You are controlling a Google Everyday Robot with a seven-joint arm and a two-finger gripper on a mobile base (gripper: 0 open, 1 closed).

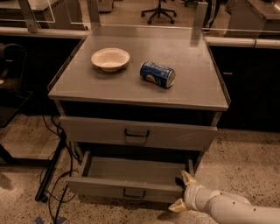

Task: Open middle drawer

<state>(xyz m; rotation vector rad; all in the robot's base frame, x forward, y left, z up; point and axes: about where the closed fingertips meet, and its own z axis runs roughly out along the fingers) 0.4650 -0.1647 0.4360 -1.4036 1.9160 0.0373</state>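
Observation:
The middle drawer point(109, 187) is a wide grey metal drawer with a small black loop handle point(133, 194). It stands pulled out from the cabinet and its inside looks empty. My gripper point(181, 192) is at the right end of the drawer's front panel. Its two pale fingers are spread, one above point(188, 177) and one below point(176, 207) the panel's corner, with nothing held. The white forearm point(232, 209) comes in from the lower right.
The grey drawer above point(136, 133) is shut. On the cabinet top point(201, 87) sit a white bowl point(110, 58) and a blue soda can point(157, 74) lying on its side. Black cables point(57, 179) hang by the cabinet's left side. An office chair point(159, 9) stands behind.

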